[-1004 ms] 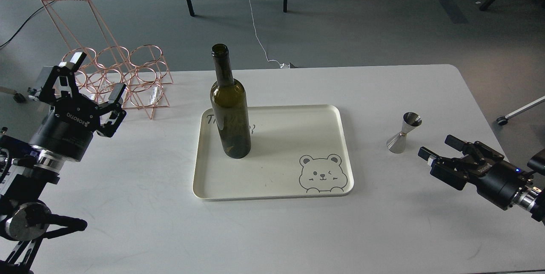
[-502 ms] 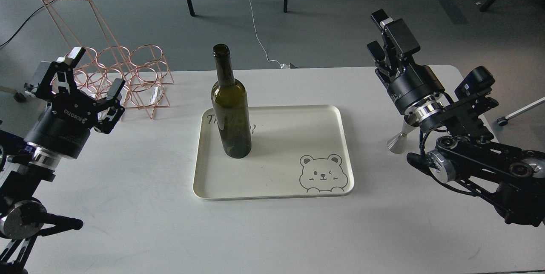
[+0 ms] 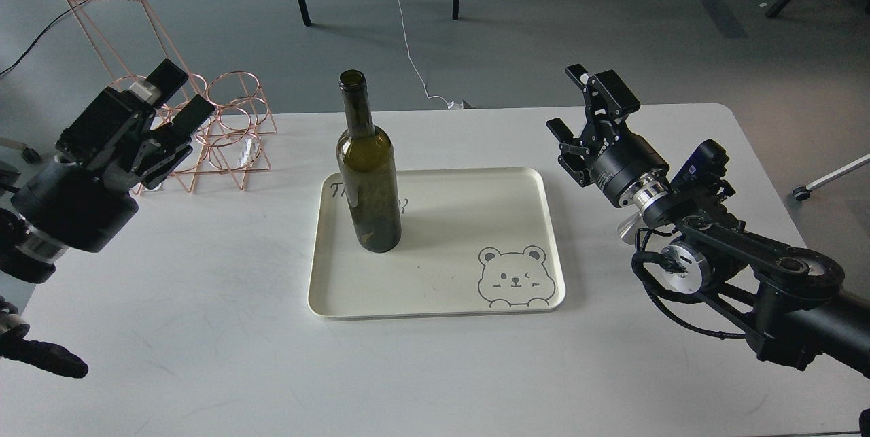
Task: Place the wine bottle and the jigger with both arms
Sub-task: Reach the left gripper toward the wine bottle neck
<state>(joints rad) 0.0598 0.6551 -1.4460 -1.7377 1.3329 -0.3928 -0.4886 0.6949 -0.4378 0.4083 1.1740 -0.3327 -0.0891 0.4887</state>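
The right tool (image 3: 590,105), prongs spread and empty, sits right of center; the jigger (image 3: 627,228) lies just below it, mostly hidden behind its wrist. The left tool (image 3: 178,94), also spread, points up and to the right over the copper wire rack.

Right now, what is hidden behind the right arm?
Behind the right arm, only a sliver of the jigger base shows on the table; its upper part is covered.
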